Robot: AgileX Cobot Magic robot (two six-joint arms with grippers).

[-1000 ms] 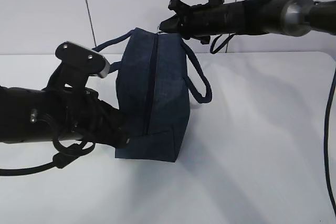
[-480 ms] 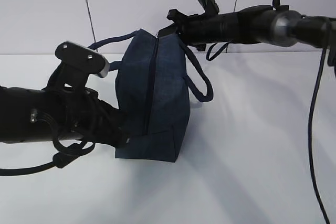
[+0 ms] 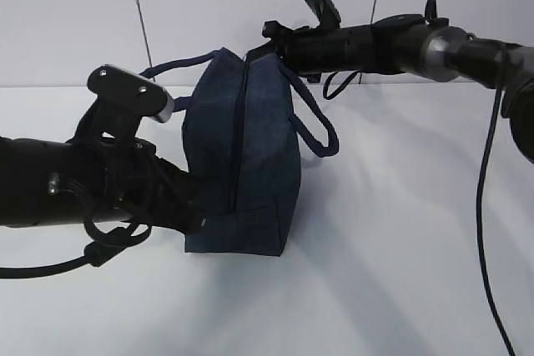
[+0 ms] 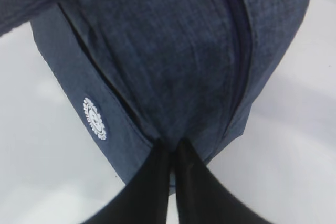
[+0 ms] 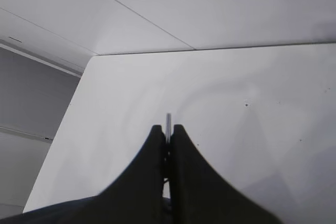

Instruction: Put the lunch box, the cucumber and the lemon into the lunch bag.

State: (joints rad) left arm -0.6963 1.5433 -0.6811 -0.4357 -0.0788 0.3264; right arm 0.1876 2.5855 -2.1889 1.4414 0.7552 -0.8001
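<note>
Since a second ago the right gripper (image 3: 254, 52) has slid down and slightly left along the top of the bag (image 3: 246, 156), and that top corner now rises in a small peak. Its jaws are closed on a thin metal piece (image 5: 168, 124) that pokes out between the tips; in the exterior view those tips sit at the upper end of the zipper (image 3: 242, 135). The left gripper (image 4: 170, 148) has not moved: its jaws are pressed nearly together, pinching the fabric at the bag's lower end beside the zipper seam.

The bag stands on the white table (image 3: 400, 231), left of centre, between the two arms. Open table lies to its right and in front; the far edge meets a pale panelled wall.

The bag is boxy, of dark navy woven cloth with a coarse denim-like grain, a smoother side panel bearing a round white emblem (image 4: 95, 118), and a loop handle (image 3: 321, 127) hanging off its right side.
</note>
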